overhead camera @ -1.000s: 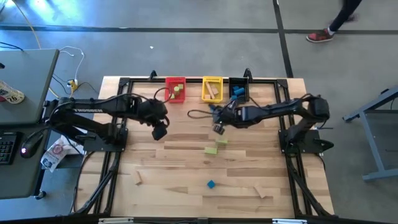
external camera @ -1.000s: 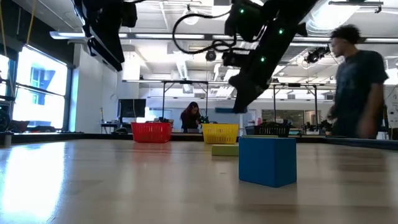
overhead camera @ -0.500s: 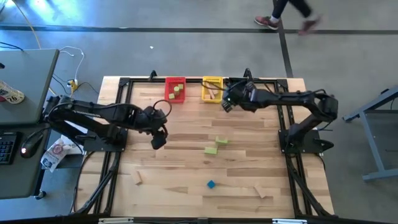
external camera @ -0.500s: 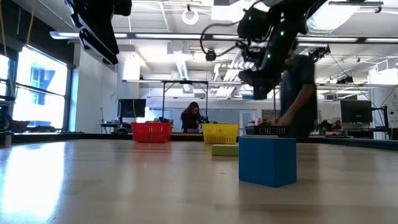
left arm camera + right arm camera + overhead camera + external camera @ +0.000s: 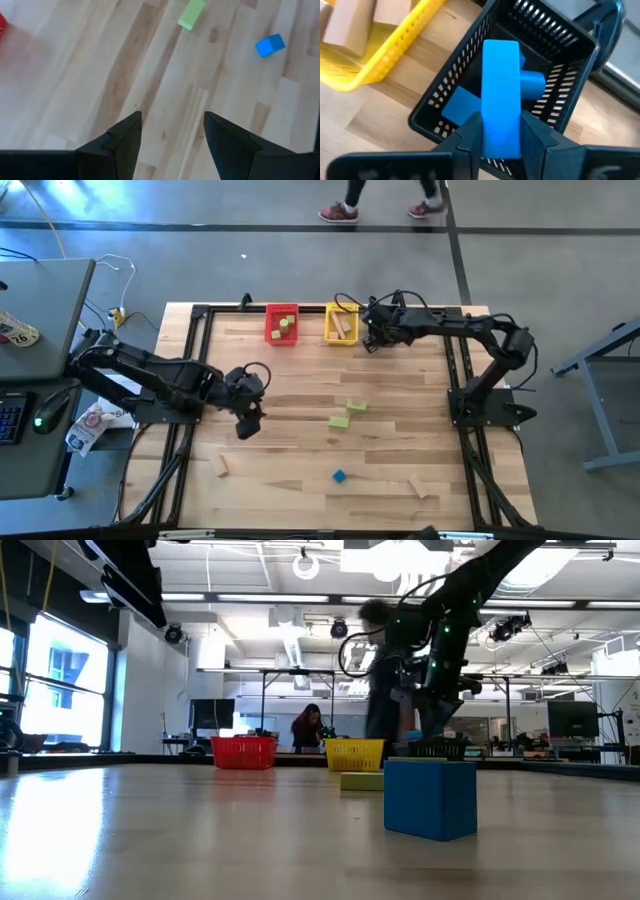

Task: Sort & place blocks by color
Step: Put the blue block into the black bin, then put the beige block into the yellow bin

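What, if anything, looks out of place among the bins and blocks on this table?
Nothing stands out. The red bin holds green blocks, the yellow bin tan ones, the black bin blue ones. The right gripper holds a blue bar above the black bin.

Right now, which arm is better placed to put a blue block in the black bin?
The right. Its gripper is shut on a blue bar above the black bin. The left gripper is open over bare table, holding nothing.
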Tool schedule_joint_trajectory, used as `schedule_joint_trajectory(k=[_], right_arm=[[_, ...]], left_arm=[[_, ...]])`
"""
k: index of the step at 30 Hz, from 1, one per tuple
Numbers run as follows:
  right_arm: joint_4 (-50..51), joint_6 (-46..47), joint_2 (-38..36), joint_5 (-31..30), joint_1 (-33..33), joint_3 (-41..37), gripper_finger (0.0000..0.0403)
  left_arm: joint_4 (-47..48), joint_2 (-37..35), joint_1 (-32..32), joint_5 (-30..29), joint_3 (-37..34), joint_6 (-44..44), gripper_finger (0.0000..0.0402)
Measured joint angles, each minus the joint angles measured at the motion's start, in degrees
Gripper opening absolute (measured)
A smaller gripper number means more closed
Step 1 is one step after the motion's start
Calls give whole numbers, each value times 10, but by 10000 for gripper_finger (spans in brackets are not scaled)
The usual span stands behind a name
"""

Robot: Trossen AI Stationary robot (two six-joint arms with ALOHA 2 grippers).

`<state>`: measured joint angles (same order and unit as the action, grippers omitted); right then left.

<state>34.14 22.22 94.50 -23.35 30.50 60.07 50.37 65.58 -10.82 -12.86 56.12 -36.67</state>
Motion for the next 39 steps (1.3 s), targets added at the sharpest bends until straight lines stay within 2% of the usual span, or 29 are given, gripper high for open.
schedule_joint_trajectory(k=[6, 13, 19, 29, 33, 39], right_arm=[[3, 9, 2, 47, 27, 0, 121], [3, 8, 2, 42, 33, 0, 148], [3, 2, -3, 88, 32, 0, 152], [-4, 3, -62, 91, -4, 0, 153], [-6, 3, -82, 93, -28, 0, 153], [-7, 3, -88, 91, -63, 0, 153]], left_arm=[[0, 0, -47, 0, 0, -41, 200], [7, 16, -104, -4, 0, -89, 200], [14, 47, -152, -4, 0, -152, 200], [66, 102, -227, 7, 0, -279, 200], [71, 119, -256, 26, 0, -285, 200], [79, 140, -309, 59, 0, -198, 200]])
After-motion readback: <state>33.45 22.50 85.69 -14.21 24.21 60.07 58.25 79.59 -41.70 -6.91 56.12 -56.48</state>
